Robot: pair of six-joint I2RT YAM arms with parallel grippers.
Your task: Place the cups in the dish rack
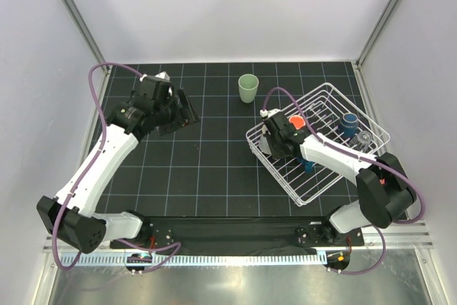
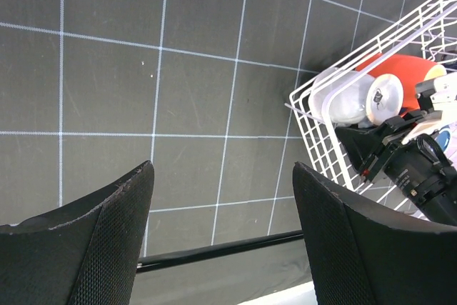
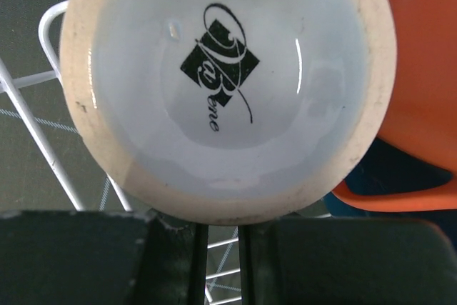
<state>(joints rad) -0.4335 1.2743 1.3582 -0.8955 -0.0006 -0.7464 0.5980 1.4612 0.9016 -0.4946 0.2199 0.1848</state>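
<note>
The left hand (image 2: 223, 176) is held wide open above the gridded worktop (image 1: 207, 169), with nothing between its fingers. The right hand (image 3: 221, 232) is reached into the dish rack (image 1: 307, 98). Its fingers are drawn to a narrow slit under the white cup's (image 3: 228, 83) base, but whether anything is pinched cannot be told. An orange mug (image 3: 421, 91) is lodged beside that cup, and a blue mug (image 1: 349, 123) is set farther in. One pale green tumbler (image 1: 248, 88) is left upright outside the rack.
</note>
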